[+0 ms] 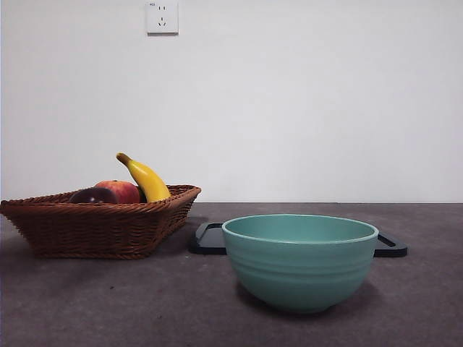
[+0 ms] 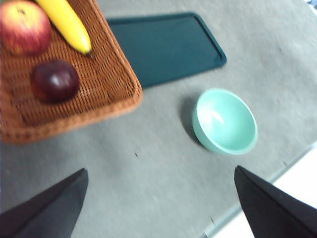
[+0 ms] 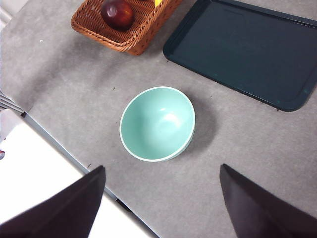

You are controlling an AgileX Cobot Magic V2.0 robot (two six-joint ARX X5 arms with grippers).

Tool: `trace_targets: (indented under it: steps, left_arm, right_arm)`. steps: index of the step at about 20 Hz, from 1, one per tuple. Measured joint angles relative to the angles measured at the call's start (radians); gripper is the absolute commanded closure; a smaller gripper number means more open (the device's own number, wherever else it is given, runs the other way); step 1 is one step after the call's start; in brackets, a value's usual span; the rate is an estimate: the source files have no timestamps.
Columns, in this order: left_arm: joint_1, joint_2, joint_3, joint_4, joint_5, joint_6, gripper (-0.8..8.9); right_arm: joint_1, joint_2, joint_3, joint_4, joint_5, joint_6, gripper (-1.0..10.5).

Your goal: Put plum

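The plum lies in the basket beside the apple. Left gripper and right gripper: both released, holding nothing.

Front view: bright, even, diffuse light; sharp focus, with soft shadows on the table under the teal bowl and beside the wicker basket. Left wrist view: blurred and smeared throughout, so the basket weave and the plum lack crisp edges; a pale glare spot sits inside the bowl, and its shadow falls toward the basket. Right wrist view: sharp, well lit, small highlight inside the bowl, soft shadow toward the dark tray.
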Motion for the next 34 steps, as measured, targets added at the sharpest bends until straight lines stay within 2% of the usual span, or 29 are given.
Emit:
trace_targets:
  steps: [7,15,22,34]
  left_arm:
    - [-0.049,0.227,0.064,0.155,-0.169,-0.025,3.45]
    - [-0.134,0.579,0.252,0.210,-0.385,-0.025,3.49]
    - [-0.170,0.810,0.277,0.279,-0.470,-0.024,3.50]
    - [-0.182,0.995,0.277,0.362,-0.476,-0.024,3.50]
  right_arm:
    - [0.000,0.001,0.000,0.006,0.000,0.000,5.8]
    - [0.000,0.004,0.000,0.010,0.001,0.000,5.8]
    - [0.000,0.004,0.000,0.011,0.006,0.000,5.8]
    - [0.000,0.004,0.000,0.011,0.006,0.000,5.8]
